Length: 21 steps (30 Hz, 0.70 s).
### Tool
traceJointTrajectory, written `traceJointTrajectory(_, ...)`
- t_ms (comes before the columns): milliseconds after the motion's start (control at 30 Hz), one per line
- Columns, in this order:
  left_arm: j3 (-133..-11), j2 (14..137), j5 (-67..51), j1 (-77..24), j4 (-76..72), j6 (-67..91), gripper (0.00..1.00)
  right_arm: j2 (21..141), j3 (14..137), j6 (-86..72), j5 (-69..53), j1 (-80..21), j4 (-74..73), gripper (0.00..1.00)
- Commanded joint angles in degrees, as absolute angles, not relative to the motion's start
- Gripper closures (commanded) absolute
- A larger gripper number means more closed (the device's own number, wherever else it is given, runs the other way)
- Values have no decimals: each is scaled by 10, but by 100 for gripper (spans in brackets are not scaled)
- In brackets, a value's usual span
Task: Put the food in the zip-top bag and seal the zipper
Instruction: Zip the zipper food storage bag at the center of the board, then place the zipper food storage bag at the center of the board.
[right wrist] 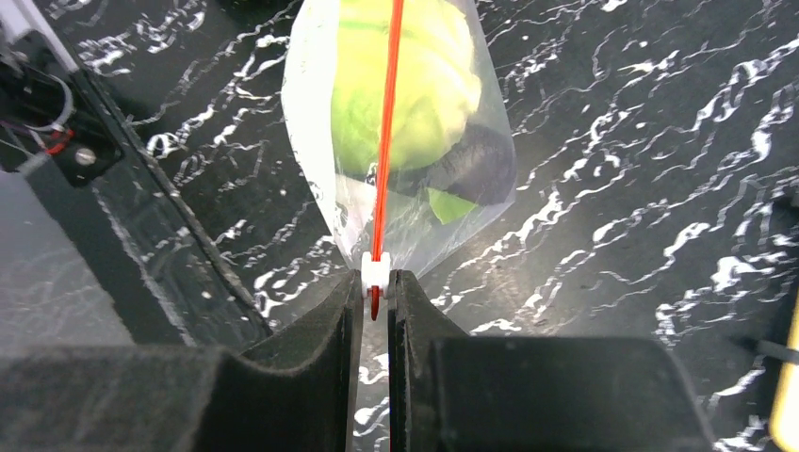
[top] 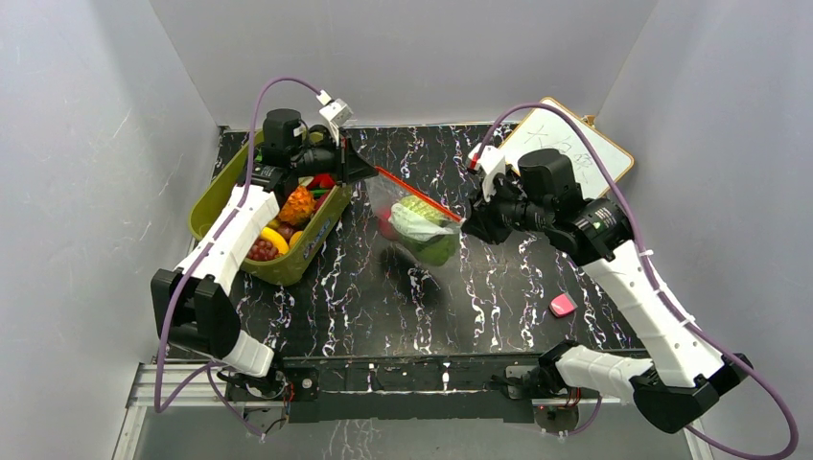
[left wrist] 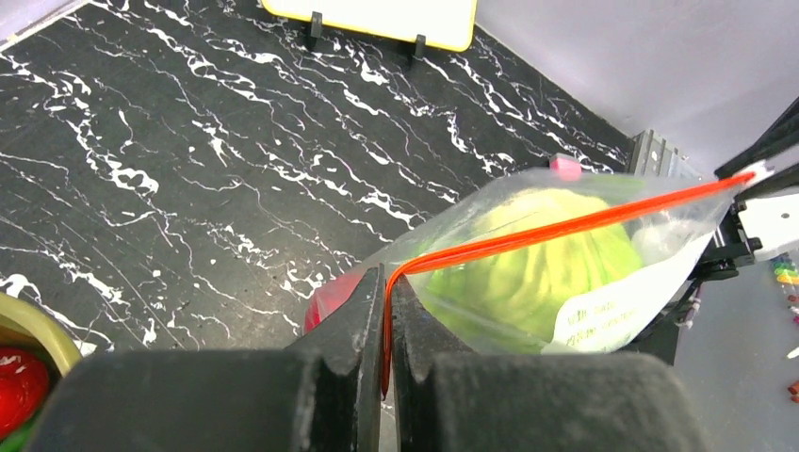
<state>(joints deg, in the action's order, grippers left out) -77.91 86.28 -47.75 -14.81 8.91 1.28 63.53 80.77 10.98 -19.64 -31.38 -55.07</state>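
While aloft, zipper (top: 414, 192) taut between grippers (left wrist: 386, 320) (right wrist: 375, 301)

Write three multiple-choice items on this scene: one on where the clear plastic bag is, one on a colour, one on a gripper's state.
1. Where is the clear crinkly plastic zip-top bag?
A. Lying flat, untouched.
B. Held by one gripper only.
C. Hanging stretched between the left gripper and the right gripper.

2. What colour is the thin zipper strip along its mouth?
A. Red-orange.
B. Blue.
C. Black.

3. How is the left gripper?
A. Wide open.
B. Shut on the strip's end.
C. Shut on nothing.

Key: C, each wrist view shows one end pinched; A, the strip shows red-orange in every view; B, the strip's end sits clamped in it.
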Motion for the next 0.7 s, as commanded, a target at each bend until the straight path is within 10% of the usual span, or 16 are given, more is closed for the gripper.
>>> traceJointTrajectory(0, -781, 860, -447, -125, 18, 48, 100, 585, 784, -1, -245, -309, -536, 100)
traceJointTrajectory(367, -687, 756, -483, -126, 13, 139, 89, 493, 651, -181, -318, -309, -384, 100)
traceJointTrajectory(667, -779, 777, -460, -126, 95, 108, 37, 551, 634, -191, -159, -309, -402, 100)
